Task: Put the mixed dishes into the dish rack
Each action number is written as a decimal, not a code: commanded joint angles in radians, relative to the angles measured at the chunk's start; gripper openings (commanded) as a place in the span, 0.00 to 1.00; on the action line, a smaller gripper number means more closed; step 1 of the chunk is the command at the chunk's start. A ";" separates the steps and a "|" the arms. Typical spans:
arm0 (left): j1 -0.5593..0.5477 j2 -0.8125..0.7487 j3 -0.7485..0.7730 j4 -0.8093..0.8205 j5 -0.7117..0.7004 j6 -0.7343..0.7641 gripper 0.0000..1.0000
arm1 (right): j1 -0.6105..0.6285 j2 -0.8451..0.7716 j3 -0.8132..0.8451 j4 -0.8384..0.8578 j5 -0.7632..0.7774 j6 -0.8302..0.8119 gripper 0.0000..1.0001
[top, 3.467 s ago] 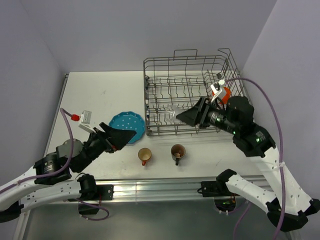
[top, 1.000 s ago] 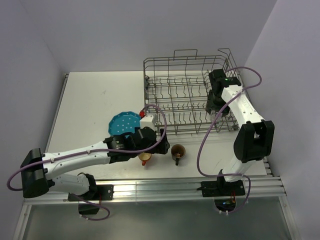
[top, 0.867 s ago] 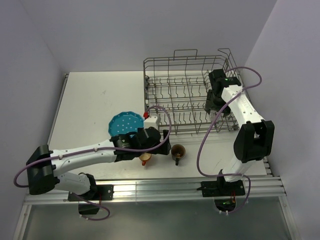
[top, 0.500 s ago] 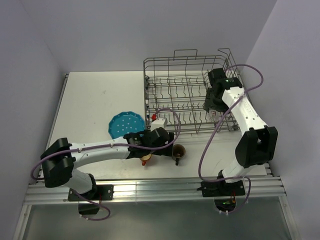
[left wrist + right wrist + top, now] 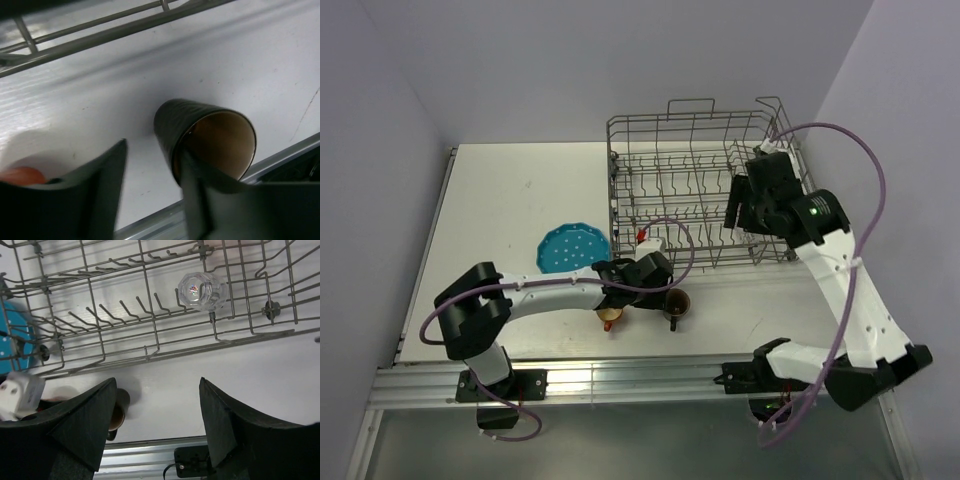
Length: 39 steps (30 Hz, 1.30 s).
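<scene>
Right fingers (image 5: 75,430) have pulled back, apart, leaving the small clear glass (image 5: 202,291) in the dish rack (image 5: 680,190). Left fingers (image 5: 95,190), apart, have reached the dark brown mug (image 5: 205,135) on the tabletop (image 5: 250,60). It looks next.

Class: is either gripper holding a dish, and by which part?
Nothing is held. The left gripper is open at the dark brown mug; the right gripper hangs open near the dish rack.

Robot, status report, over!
Left tool open at dark brown mug. Right tool open, empty, by grey wire dish rack. Small clear glass racked. Small orange cup beside mug.
</scene>
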 commanded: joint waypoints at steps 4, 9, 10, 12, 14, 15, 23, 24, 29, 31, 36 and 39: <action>0.004 0.057 0.060 0.048 0.070 -0.018 0.28 | 0.009 -0.122 0.030 -0.048 0.001 0.001 0.74; 0.002 0.079 0.081 0.036 0.079 -0.026 0.00 | 0.009 -0.187 -0.033 -0.042 -0.011 -0.009 0.74; 0.004 0.078 0.089 0.028 0.081 -0.028 0.00 | 0.009 -0.202 -0.050 -0.042 -0.013 -0.009 0.74; -0.001 0.049 0.085 0.020 0.079 -0.034 0.00 | 0.009 -0.214 -0.067 -0.039 -0.037 -0.017 0.74; -0.007 -0.004 0.080 0.010 0.075 -0.035 0.00 | 0.009 -0.237 -0.090 -0.031 -0.074 -0.020 0.74; -0.009 -0.028 0.077 0.005 0.076 -0.034 0.00 | 0.009 -0.246 -0.099 -0.019 -0.135 -0.025 0.74; 0.040 -0.365 0.008 0.181 0.332 0.025 0.00 | 0.009 -0.340 -0.217 0.145 -0.700 -0.048 0.74; 0.053 -0.391 0.000 0.198 0.361 0.024 0.00 | 0.009 -0.351 -0.229 0.193 -0.749 -0.034 0.75; 0.140 -0.532 -0.050 0.331 0.509 -0.020 0.00 | 0.008 -0.400 -0.317 0.361 -1.032 0.039 0.75; 0.156 -0.560 -0.080 0.383 0.559 -0.035 0.00 | 0.008 -0.412 -0.344 0.438 -1.082 0.079 0.75; 0.195 -0.626 -0.141 0.506 0.621 -0.087 0.00 | 0.008 -0.443 -0.402 0.683 -1.247 0.235 0.75; 0.218 -0.655 -0.179 0.587 0.659 -0.121 0.00 | 0.008 -0.455 -0.441 0.777 -1.286 0.299 0.75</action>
